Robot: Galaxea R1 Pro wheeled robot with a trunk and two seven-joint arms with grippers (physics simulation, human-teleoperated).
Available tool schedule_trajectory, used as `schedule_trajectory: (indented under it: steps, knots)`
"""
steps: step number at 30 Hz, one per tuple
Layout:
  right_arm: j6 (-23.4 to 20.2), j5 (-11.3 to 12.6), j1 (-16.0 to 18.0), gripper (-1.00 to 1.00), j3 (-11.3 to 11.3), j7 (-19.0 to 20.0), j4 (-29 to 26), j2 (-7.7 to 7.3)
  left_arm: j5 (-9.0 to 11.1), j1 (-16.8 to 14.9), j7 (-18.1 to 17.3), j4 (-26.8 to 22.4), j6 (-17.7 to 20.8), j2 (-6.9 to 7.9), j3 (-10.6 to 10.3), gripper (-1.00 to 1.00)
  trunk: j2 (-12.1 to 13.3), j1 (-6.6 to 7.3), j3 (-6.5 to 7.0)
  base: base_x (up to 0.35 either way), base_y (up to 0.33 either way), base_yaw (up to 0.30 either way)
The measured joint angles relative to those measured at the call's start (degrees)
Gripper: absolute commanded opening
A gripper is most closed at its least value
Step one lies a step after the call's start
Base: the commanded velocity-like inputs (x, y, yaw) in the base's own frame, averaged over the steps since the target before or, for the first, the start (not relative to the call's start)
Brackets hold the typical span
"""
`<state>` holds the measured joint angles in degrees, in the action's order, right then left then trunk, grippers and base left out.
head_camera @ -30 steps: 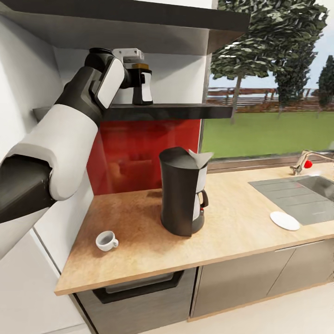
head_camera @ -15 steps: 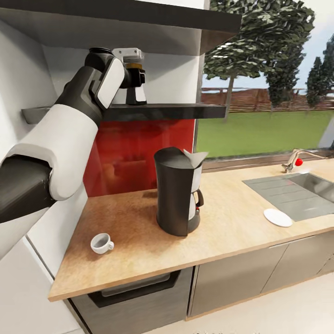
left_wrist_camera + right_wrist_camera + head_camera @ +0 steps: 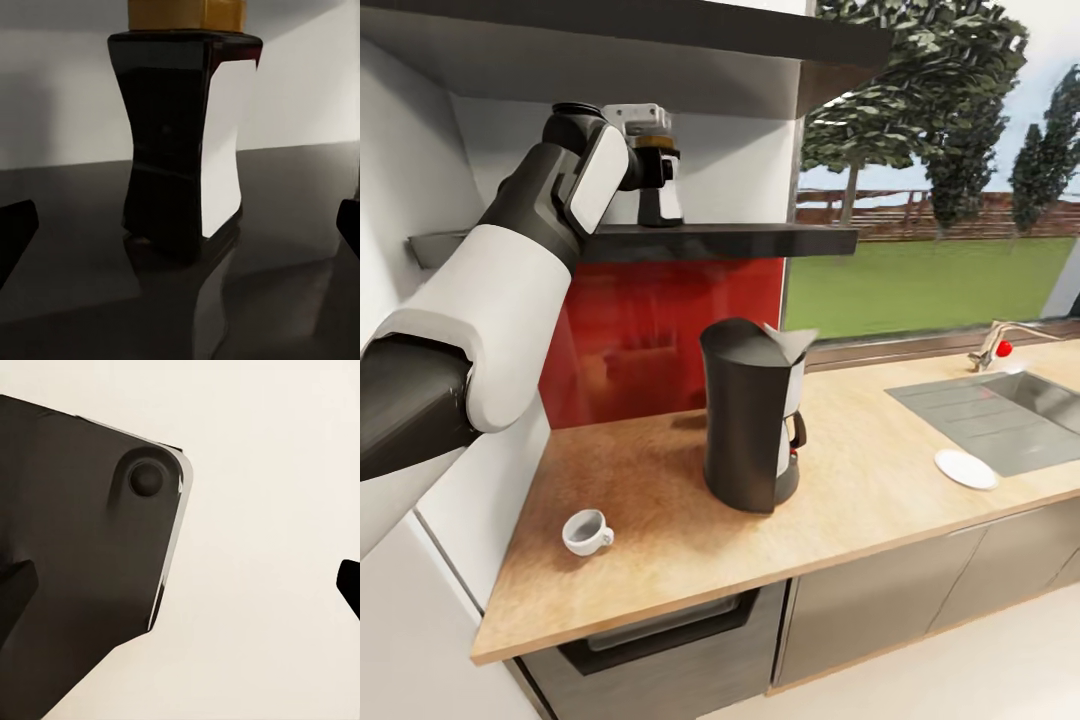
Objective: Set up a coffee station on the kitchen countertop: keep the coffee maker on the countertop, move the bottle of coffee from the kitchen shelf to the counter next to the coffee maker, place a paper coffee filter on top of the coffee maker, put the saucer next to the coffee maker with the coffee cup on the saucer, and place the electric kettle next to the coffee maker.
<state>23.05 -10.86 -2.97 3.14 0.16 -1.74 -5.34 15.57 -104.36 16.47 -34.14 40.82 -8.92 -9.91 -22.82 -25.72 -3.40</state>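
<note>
Black shelf carries the jar, upright. The left gripper stands wide around it, fingers apart from the glass. Right gripper gapes wide, empty.

Countertop with coffee maker, cup, saucer

I see my left gripper's fingertips and the dark brown jar's golden cap cut by the frame.
</note>
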Motion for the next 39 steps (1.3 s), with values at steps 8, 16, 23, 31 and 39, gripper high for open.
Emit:
schedule_trajectory:
  steps: [8, 16, 23, 31, 39]
  knots:
    - [0.0, 0.0, 0.0, 1.0, 0.0, 0.0, 0.0, 0.0, 0.0, 0.0, 0.0, 0.1, 0.0, 0.0, 0.1, 1.0, 0.0, -0.01, 0.0, 0.239, 0.154, 0.0]
    - [0.0, 0.0, 0.0, 1.0, 0.1, 0.0, 0.0, 0.01, 0.1, 0.1, 0.1, 0.1, 0.0, -0.04, -0.2, 1.0, 0.0, -0.01, 0.0, 0.067, 0.015, 0.0]
    - [0.0, 0.0, 0.0, 1.0, 0.1, 0.0, 0.0, 0.0, 0.0, 0.1, 0.1, 0.0, 0.0, -0.05, -0.2, 1.0, 0.0, -0.02, 0.0, 0.191, 0.001, -0.15]
    - [0.0, -0.1, 0.0, 1.0, 0.0, 0.0, 0.0, 0.0, 0.0, 0.1, 0.1, -1.4, 0.1, -0.08, -0.1, 1.0, 0.0, -0.02, 0.0, 0.013, 0.0, -0.058]
    - [0.0, -0.1, 0.0, 1.0, 0.0, 0.0, 0.0, 0.0, 0.0, 0.1, 0.1, -2.2, 0.4, 0.0, -0.1, 1.0, 0.0, -0.02, 0.0, 0.019, 0.007, 0.0]
